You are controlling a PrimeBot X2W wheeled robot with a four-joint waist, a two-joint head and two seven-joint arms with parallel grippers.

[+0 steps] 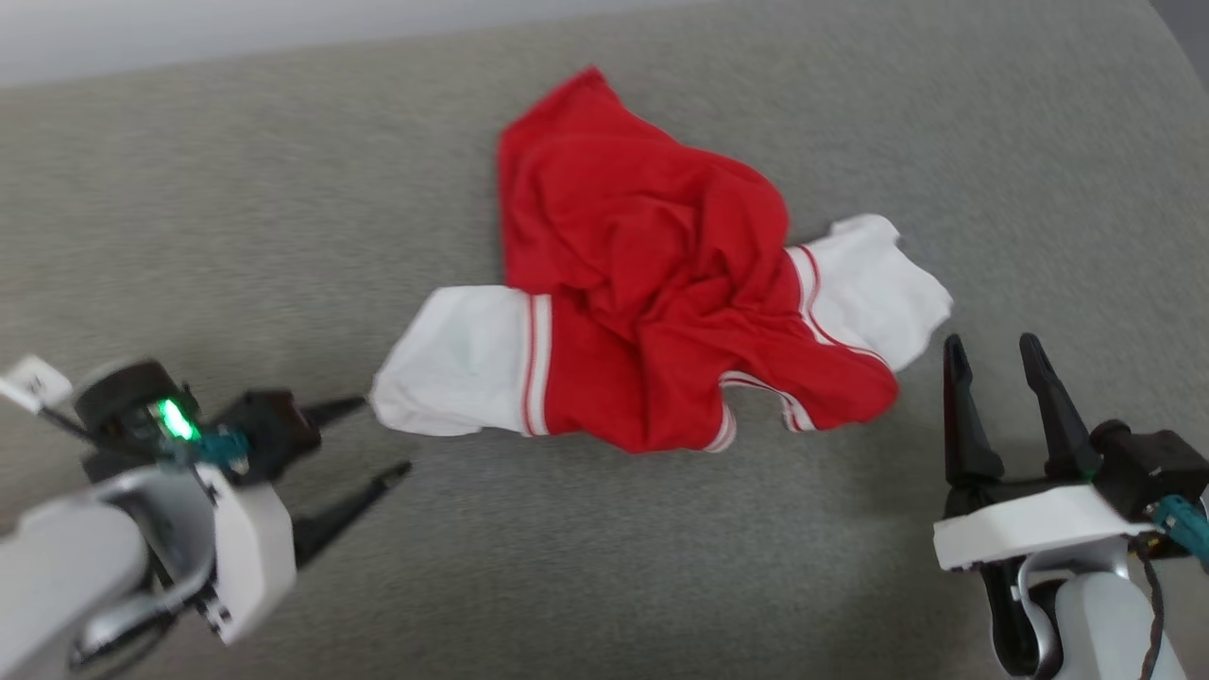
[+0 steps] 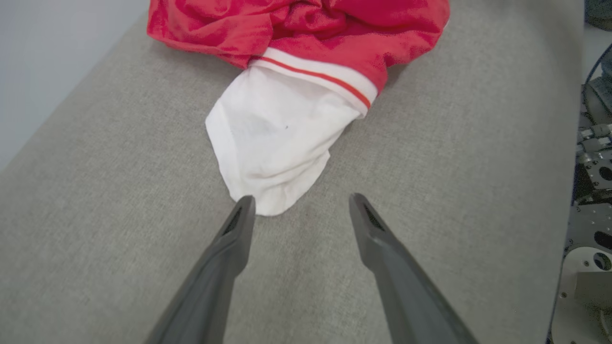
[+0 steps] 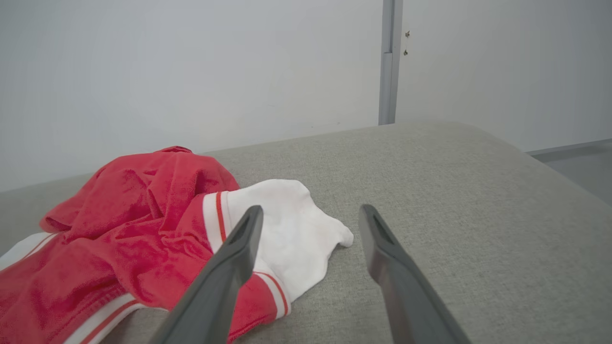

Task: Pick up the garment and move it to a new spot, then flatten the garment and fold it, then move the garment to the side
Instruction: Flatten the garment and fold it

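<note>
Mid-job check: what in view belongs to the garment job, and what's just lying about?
Part of the job:
- garment, crumpled, red with white sleeves
- left gripper, open, close to one sleeve's tip
- right gripper, open, near the other sleeve

Just there:
- grey padded surface under the garment
- pale wall
- grey upright strip on the wall

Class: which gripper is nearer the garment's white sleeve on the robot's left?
Left. The left gripper sits at the tip of that sleeve; the right gripper is across the garment, by the other sleeve.
</note>
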